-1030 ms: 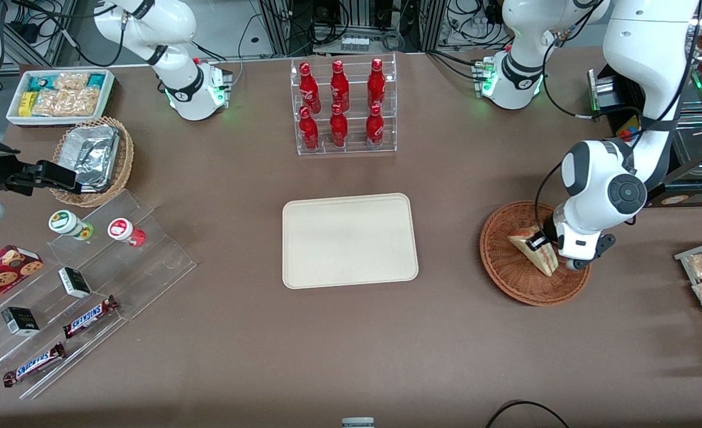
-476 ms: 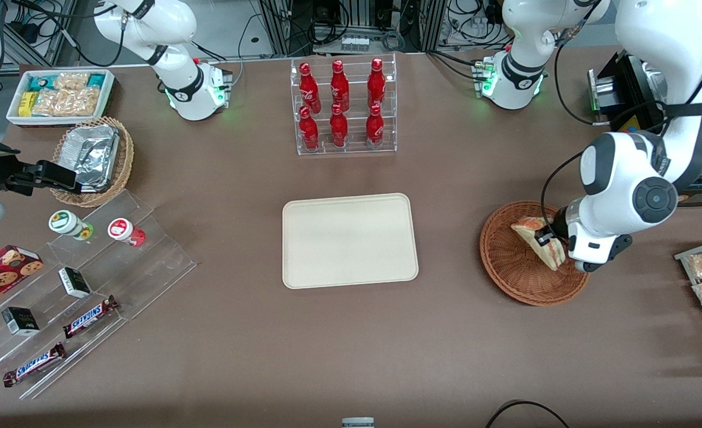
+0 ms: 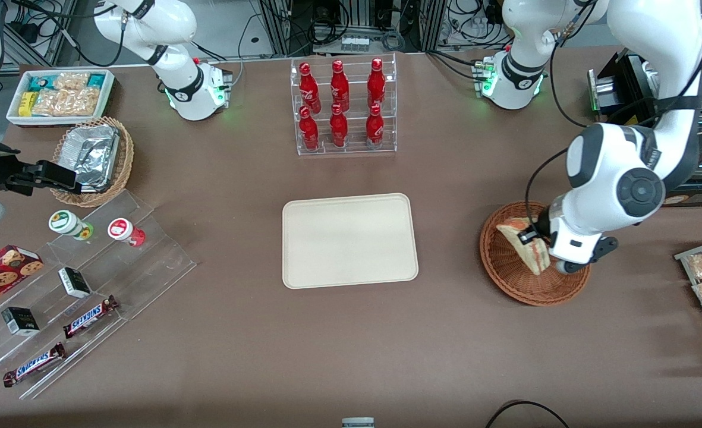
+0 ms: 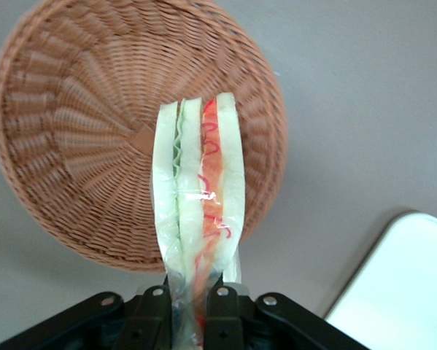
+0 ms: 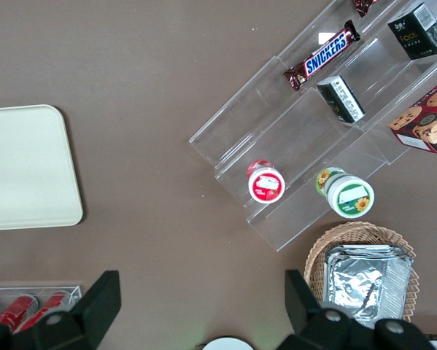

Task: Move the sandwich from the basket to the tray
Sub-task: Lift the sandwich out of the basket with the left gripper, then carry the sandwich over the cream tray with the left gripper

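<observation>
Front view, from the parked arm's end across: the flat cream-beige rectangular tray (image 3: 349, 240) lies bare mid-table, ready to receive; then the round reddish-brown wicker basket (image 3: 532, 254), above which the tool (image 3: 531, 238) is clamped on the clear-wrapped triangular sandwich (image 3: 525, 245), pinched edgewise so it clears the rim.

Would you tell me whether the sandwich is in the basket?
Out: the end effector holds the sandwich above the basket.

Even overhead light, bright, soft shadows only. Mild glare on the foil container (image 3: 91, 153) at 9 o'clock. Wrist view is sharp on the sandwich (image 4: 197, 219), gripper (image 4: 191, 306) slightly soft.
</observation>
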Robot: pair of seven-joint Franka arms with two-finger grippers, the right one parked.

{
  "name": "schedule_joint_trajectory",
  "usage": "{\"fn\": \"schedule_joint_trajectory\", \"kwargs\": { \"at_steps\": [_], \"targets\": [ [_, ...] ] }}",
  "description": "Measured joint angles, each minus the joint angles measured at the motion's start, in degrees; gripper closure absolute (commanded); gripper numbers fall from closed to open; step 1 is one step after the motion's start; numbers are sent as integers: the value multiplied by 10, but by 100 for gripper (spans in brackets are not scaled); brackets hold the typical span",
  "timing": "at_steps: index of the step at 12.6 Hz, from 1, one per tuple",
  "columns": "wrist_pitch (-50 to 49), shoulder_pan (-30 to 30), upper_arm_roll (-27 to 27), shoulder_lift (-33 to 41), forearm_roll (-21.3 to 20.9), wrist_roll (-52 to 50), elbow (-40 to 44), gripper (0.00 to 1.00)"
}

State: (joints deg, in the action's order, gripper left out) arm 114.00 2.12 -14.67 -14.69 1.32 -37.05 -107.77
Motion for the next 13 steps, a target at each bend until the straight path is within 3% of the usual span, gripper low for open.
{"fn": "schedule_joint_trajectory", "kwargs": {
  "at_steps": [3,7,13],
  "targets": [
    [0,-19,-26,-4,0,0,8,100],
    [0,-89,-30,-30,0,-1,38,100],
    [1,-205,-32,-144,-23,-2,156,100]
  ]
}}
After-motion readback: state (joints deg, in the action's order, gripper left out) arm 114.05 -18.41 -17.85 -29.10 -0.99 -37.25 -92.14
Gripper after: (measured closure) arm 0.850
